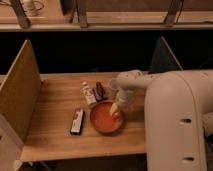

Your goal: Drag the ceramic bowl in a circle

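Pincer [116, 110] over ceramic bowl [102, 120], wooden table [55, 112]

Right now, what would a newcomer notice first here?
A bulky white robot arm fills the right side, its end effector set inside the right part of the round, glossy orange-red ceramic bowl near the middle of the wooden table. Left of the bowl lies a flat dark bar; behind it sit a small white bottle and a small dark bottle.

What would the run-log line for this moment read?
gripper: open, tips inside right side of ceramic bowl | ceramic bowl: upright on wooden table | nearby: dark packet beside it
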You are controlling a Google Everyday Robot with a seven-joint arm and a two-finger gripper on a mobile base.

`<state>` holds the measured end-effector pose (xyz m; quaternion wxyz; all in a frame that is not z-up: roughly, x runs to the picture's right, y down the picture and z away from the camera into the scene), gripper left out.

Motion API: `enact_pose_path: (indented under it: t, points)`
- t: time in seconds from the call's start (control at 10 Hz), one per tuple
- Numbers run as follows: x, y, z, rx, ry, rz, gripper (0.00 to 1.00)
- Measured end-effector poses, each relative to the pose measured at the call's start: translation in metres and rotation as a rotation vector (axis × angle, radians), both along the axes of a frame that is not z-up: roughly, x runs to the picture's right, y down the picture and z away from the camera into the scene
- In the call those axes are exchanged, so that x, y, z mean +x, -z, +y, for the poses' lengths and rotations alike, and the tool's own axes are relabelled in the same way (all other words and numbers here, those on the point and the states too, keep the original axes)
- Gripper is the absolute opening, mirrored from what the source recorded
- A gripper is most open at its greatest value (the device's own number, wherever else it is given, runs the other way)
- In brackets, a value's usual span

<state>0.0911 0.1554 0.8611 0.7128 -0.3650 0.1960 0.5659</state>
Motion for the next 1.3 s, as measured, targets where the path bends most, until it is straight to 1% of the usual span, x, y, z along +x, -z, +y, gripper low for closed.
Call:
enact_pose_path:
  t: [0.1, 0.2, 0.4, 0.5, 0.6, 0.7, 0.9, 1.0, 1.1, 1.3]
  points:
    - [-0.005, -0.001, 0.002, 0.007, -0.019, -0.015, 0.58]
    - [-0.008, -0.001, 0.002, 0.017, -0.022, -0.030, 0.47]
    - [-0.010, 0.003, 0.000, 0.034, -0.011, -0.049, 0.29]
    - [-0.010, 0.006, 0.002, 0.037, -0.010, -0.059, 0.17]
    - [-0.013, 0.007, 0.007, 0.030, -0.008, -0.069, 0.07]
    - [-0.016, 0.009, 0.011, 0.025, -0.011, -0.079, 0.02]
    - [-0.020, 0.012, 0.020, 0.009, -0.021, -0.094, 0.00]
    - [-0.021, 0.013, 0.021, 0.007, -0.022, -0.097, 0.00]
    - [-0.018, 0.016, 0.021, 0.008, -0.009, -0.094, 0.00]
    - [0.008, 0.025, 0.015, 0.005, 0.040, -0.030, 0.00]
